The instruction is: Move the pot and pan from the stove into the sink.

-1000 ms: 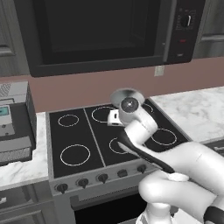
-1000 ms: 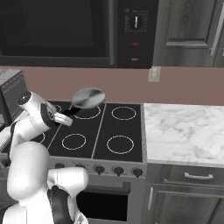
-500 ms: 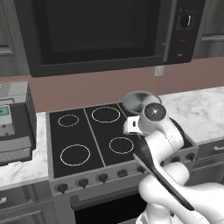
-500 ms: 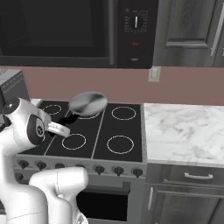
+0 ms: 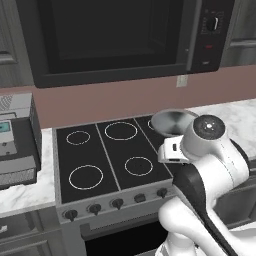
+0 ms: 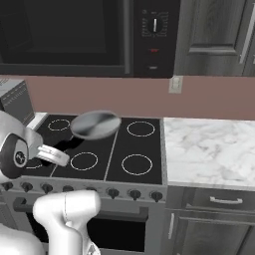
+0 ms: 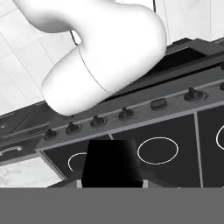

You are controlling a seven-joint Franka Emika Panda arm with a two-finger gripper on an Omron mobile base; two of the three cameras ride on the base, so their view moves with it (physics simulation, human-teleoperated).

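From the left base view, we see the round shiny silver skillet (image 5: 172, 121) lifted above the right edge of the black glass cooktop (image 5: 107, 150) — carrying it level seems wise.

From the right base view, we see the skillet (image 6: 95, 124) hang over the cooktop's (image 6: 132, 152) left burners, the gripper visible at the left.

In the hand view a dark block — likely the skillet's handle (image 7: 111, 164) — sits between the jaws, apparently clamped; fingertips are cut off.

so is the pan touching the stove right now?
Apart. The right base view shows the pan tilted in the air, well above the stove, its dark handle held in the gripper.
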